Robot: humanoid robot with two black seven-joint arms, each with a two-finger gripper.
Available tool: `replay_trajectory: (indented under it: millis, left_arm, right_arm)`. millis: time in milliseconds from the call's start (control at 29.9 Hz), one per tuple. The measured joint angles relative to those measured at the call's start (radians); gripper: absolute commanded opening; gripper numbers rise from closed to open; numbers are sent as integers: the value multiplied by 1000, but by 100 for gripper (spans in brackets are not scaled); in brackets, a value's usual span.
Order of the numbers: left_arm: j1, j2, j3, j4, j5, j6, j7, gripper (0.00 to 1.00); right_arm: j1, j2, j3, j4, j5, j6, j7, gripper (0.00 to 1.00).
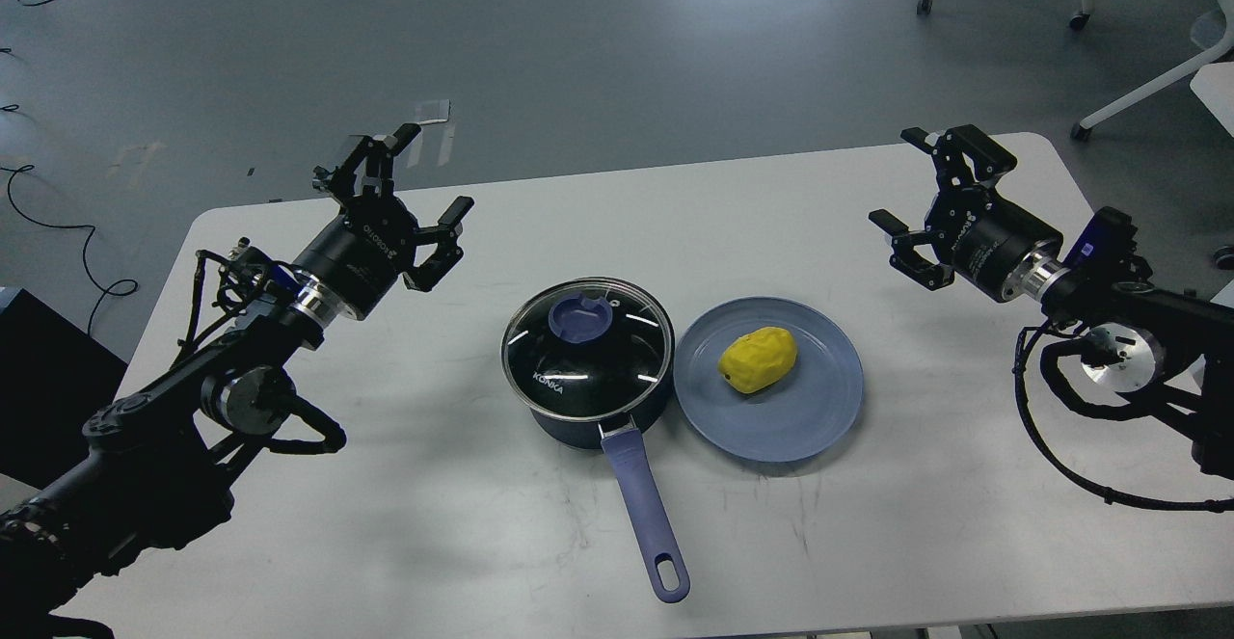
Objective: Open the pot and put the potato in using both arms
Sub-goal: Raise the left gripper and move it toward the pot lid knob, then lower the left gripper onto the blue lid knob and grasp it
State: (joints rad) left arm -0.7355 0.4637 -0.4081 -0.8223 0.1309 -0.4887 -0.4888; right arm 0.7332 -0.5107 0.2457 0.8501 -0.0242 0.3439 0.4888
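Note:
The dark navy pot (631, 411) stands at the middle of the white table, its periwinkle handle (648, 512) pointing toward me. A glass lid with a blue knob (581, 319) covers it. The yellow potato (759, 359) lies on a shallow blue plate (800, 427) just right of the pot. My left gripper (421, 186) hovers open above the table, up and left of the pot, holding nothing. Over the table's right side my right gripper (901, 178) is also open and empty, well right of the plate.
The table (405, 485) has rounded corners; its far edge runs just behind both grippers. Beyond it is grey floor with cables at the upper left and white chair legs (1138, 94) at the upper right. A dark box (39, 379) sits off the left edge.

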Motion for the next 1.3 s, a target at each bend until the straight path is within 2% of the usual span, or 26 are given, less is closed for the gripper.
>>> replay_trajectory:
  millis: [368,569,669,803,970,1070,1204,1304]
  left_arm:
    - [3,8,-18,18,3,0,0,98]
    - [-35,84,-25,102,10,0,0,98]
    - [-70,107,-21,102,37,0,0,98]
    - [-122,182,-25,-34,181,0,0,98]
    - [-198,275,-30,-330,541,-1,0,98]
    - [-224,294,-31,-454,749,0,0,98]
    - [-235,284,-31,-555,1128,0,0,98]
    - [-238,244,-28,-574,1362,15,0,98]
  right_arm:
    - [1,-3,-15,0,-3,0,0,100]
    - [15,-11,-19,0,-7,1,0,100]
    - [17,-11,-21,0,-10,2,0,100]
    - [16,-12,-22,0,-13,3,0,100]
    - [14,-12,-22,-4,-15,3,0,100]
    - [14,-12,-22,-12,-16,3,0,100]
    - [12,-12,-22,-15,-16,3,0,100]
    - [8,-12,-22,-21,-17,3,0,100]
